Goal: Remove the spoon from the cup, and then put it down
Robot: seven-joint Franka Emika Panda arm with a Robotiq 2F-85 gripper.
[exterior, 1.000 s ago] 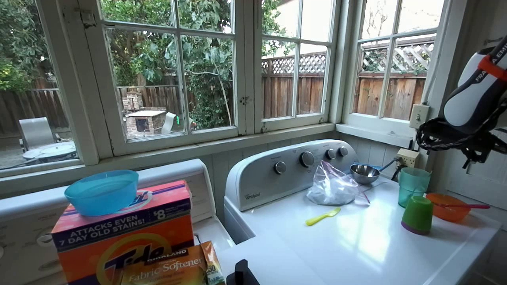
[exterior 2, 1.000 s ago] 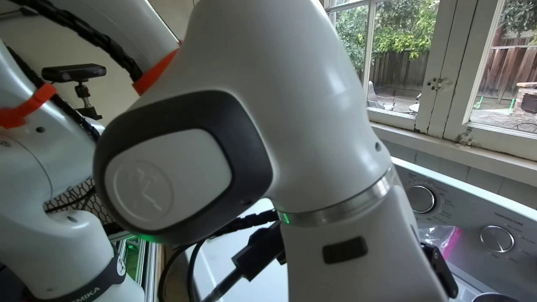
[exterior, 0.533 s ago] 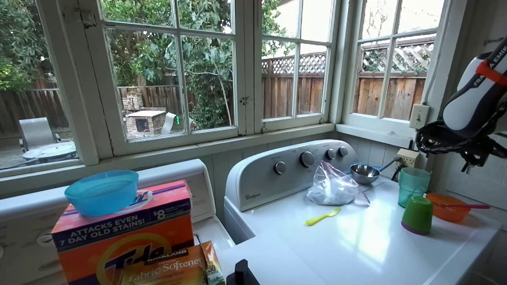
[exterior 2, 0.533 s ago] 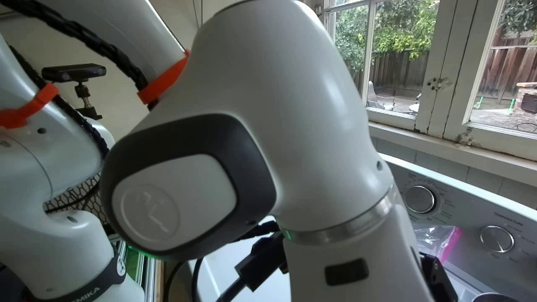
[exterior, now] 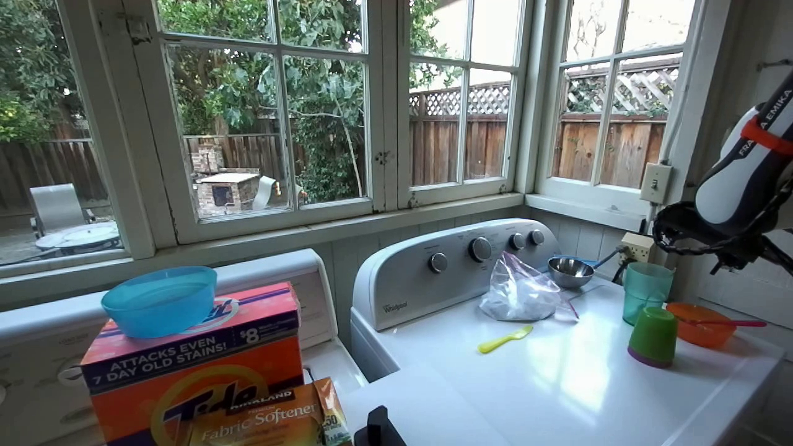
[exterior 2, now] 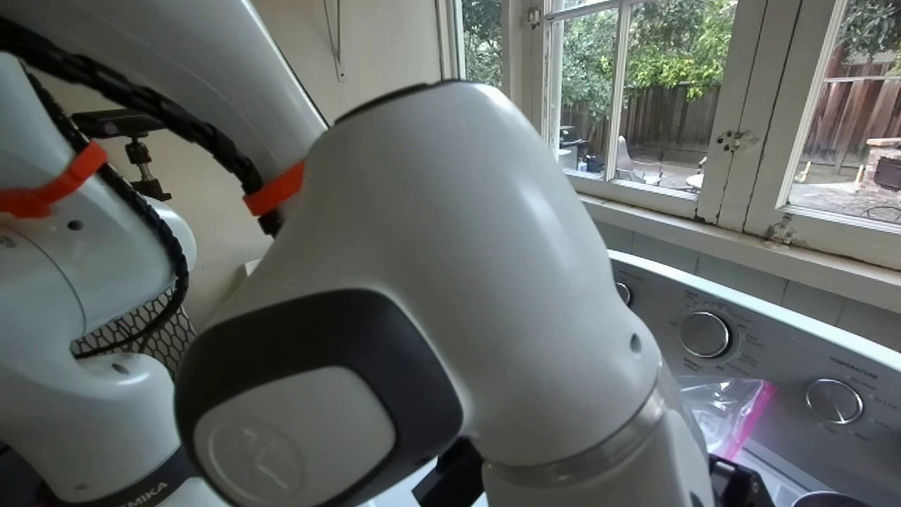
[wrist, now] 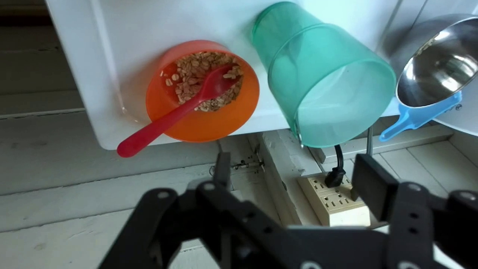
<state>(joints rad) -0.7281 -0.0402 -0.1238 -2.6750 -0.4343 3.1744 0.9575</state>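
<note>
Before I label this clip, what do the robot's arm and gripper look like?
The arm is pale grey-white and rounded, with dark grey trim around a pale cap bearing a round emblem. A black braided cable runs along it, orange-red bands wrap it, and white lettering reads EMIKA. The gripper is black with blocky fingers.

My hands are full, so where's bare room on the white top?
A broad patch between the yellow utensil and green cup, away from the control panel; a narrower one between plastic bag and teal tumbler. Crowded: where tumbler, cup and orange bowl cluster, and between bag and metal bowl.
</note>
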